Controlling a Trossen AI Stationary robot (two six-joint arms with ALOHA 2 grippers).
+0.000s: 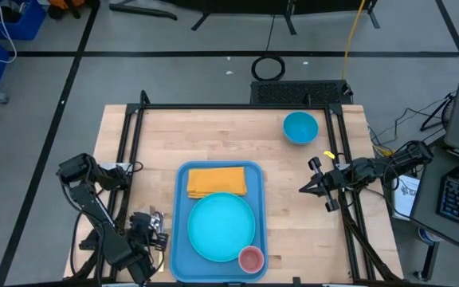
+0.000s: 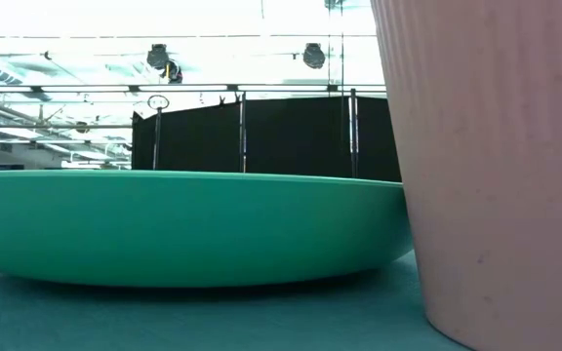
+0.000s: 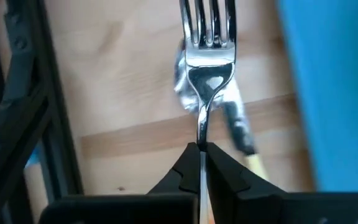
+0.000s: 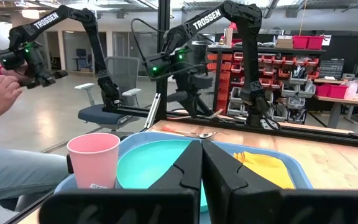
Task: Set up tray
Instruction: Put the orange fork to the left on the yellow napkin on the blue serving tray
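Tray (image 1: 180, 239) beside left pincer (image 3: 201, 148), clenched on fork (image 3: 209, 43); right pincer (image 4: 201, 144) clenched, empty.

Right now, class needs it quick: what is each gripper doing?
Left gripper: closed on the shiny silver metal fork.
Right gripper: closed, holding nothing.

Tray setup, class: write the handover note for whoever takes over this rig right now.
Left gripper: shut on the fork, beside the tray's left edge, over the table.
Right gripper: shut, empty, waiting right of the tray.
Tray: holds yellow napkin, turquoise plate, pink cup.
Blue bowl: still on the table, far right.
Left to do, probably: place fork, perhaps the bowl.
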